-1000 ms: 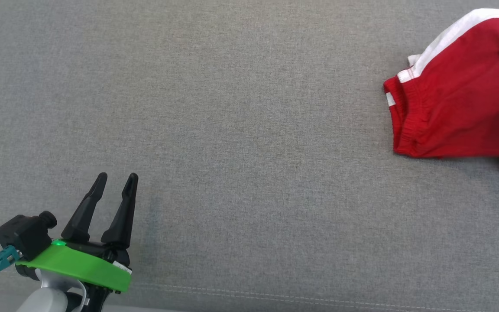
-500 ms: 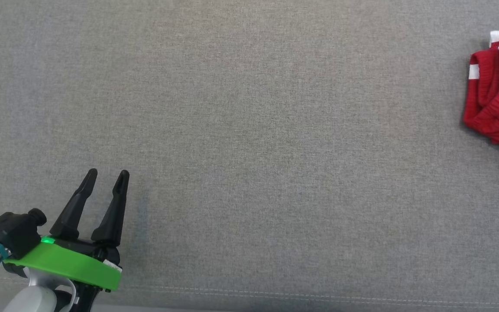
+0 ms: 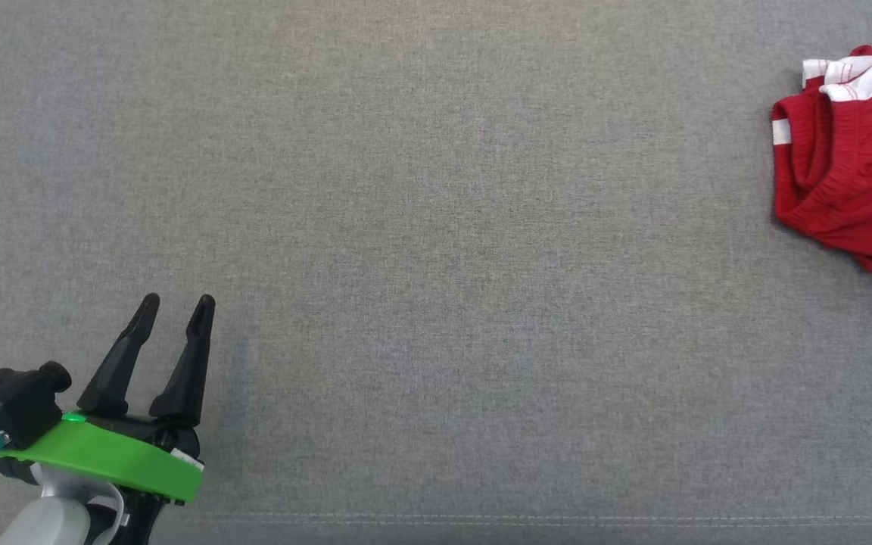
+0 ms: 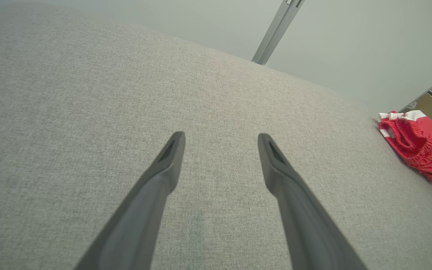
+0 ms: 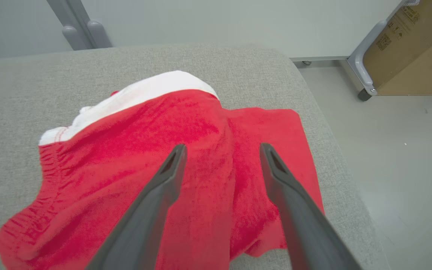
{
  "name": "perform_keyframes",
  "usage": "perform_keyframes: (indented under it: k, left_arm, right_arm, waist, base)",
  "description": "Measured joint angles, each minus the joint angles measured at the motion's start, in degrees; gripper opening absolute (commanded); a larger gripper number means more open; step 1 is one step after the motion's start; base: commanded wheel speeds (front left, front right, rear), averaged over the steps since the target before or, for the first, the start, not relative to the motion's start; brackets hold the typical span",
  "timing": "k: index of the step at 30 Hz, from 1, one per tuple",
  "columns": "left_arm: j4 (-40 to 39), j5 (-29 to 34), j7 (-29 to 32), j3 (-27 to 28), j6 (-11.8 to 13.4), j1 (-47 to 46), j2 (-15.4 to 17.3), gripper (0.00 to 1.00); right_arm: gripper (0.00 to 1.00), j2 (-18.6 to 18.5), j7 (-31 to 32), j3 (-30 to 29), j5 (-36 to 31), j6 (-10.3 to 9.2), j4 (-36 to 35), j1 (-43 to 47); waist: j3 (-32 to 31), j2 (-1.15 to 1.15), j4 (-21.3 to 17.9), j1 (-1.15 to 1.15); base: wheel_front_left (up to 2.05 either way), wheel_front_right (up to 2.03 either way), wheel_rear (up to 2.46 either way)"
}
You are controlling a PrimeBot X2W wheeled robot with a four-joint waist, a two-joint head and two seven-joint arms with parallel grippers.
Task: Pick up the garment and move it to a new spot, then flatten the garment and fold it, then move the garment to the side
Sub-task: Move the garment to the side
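Currently, my right gripper (image 5: 222, 147) has its fingers spread apart with nothing clamped between them. The garment (image 5: 144, 150), red with a white band, lies directly beneath and ahead of these fingers, and both fingertips overlap the red cloth in the right wrist view. Whether the tips touch the cloth cannot be determined. The garment rests in a loose, partly bunched heap on the grey fabric surface (image 3: 436, 227), near that surface's rounded right-hand corner.

My left gripper (image 3: 179, 300) is likewise spread wide and grips nothing. It sits at the lower left of the head view, well apart from the garment, which lies at the far right edge of that view and is cut by the frame.

The left wrist view presents the garment's gathered elastic waistband, far to the right of my left fingers. The right wrist view presents the flatter red panel running toward the surface's edge, plus the pale floor (image 5: 407, 168) and a cardboard box (image 5: 414, 48) standing beside a grey wheeled frame leg (image 5: 360, 75). The box's contents cannot be determined.
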Motion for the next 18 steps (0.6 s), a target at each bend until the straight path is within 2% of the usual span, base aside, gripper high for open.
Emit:
perform_keyframes:
  k: [5, 10, 12, 18]
  left_arm:
    - [1.81, 0.26, -0.19, 1.91, 0.15, -0.09, -0.10, 1.00]
    - [4.56, 2.24, -0.48, 3.69, 1.34, -0.09, 0.34, 1.00]
    - [6.48, 4.17, -0.49, 3.99, 2.10, 0.02, 0.74, 1.00]
    - [9.45, 7.12, -0.51, 3.79, 2.59, 0.67, 0.62, 1.00]
  right_arm:
    - [1.00, 2.42, -7.19, 1.22, -4.80, 0.00, -5.17, -0.09]
    - [1.00, 5.45, -13.94, 3.67, -8.87, 0.00, -10.93, 0.01]
    - [1.00, 8.27, -17.44, 4.57, -10.42, 0.00, -12.47, 1.14]
    - [1.00, 14.47, -22.41, 5.42, -12.44, 0.00, -11.90, 10.51]
  waist:
    - [-1.99, 0.00, -1.17, 0.00]
    - [-4.73, 0.00, -2.37, 0.00]
    - [-6.69, 0.00, -3.03, 0.00]
    - [-11.05, 0.00, -3.88, 0.00]
  base:
    - [0.00, 0.00, 0.00]
    - [0.00, 0.00, 0.00]
    - [0.00, 0.00, 0.00]
    - [0.00, 0.00, 0.00]
